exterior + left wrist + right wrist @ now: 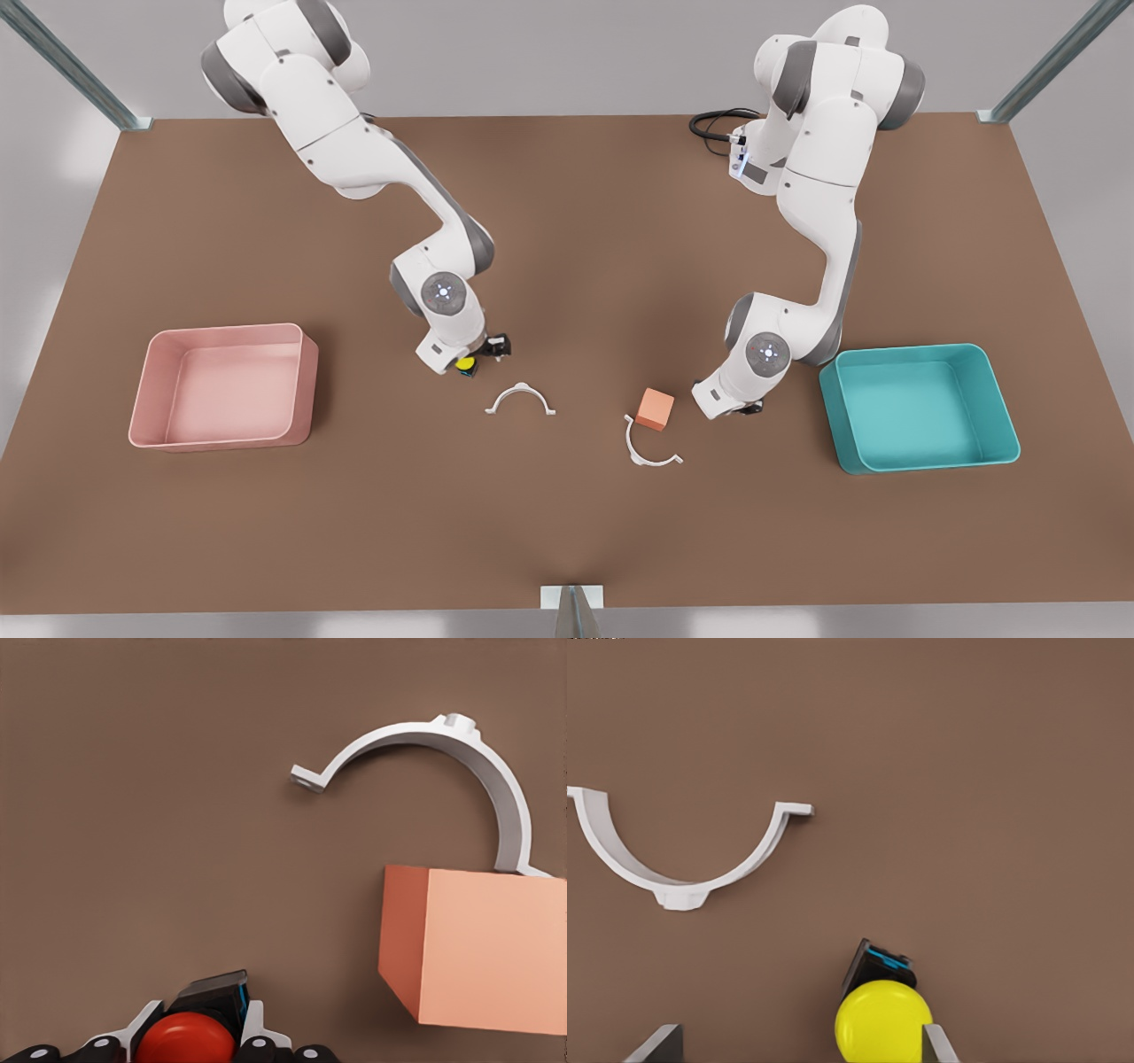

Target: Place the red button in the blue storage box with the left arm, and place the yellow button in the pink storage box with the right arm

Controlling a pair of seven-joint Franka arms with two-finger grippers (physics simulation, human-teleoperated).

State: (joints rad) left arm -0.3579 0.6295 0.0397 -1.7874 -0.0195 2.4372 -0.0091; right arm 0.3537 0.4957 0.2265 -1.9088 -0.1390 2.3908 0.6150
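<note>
Arms bent low: right gripper (474, 359) over yellow button (464, 364).

A simulated robotics lab is indicated by a plain brown desk (567, 532), grey metal frame posts (75, 75) at 10 and 2 o'clock, and bare grey surroundings.
</note>
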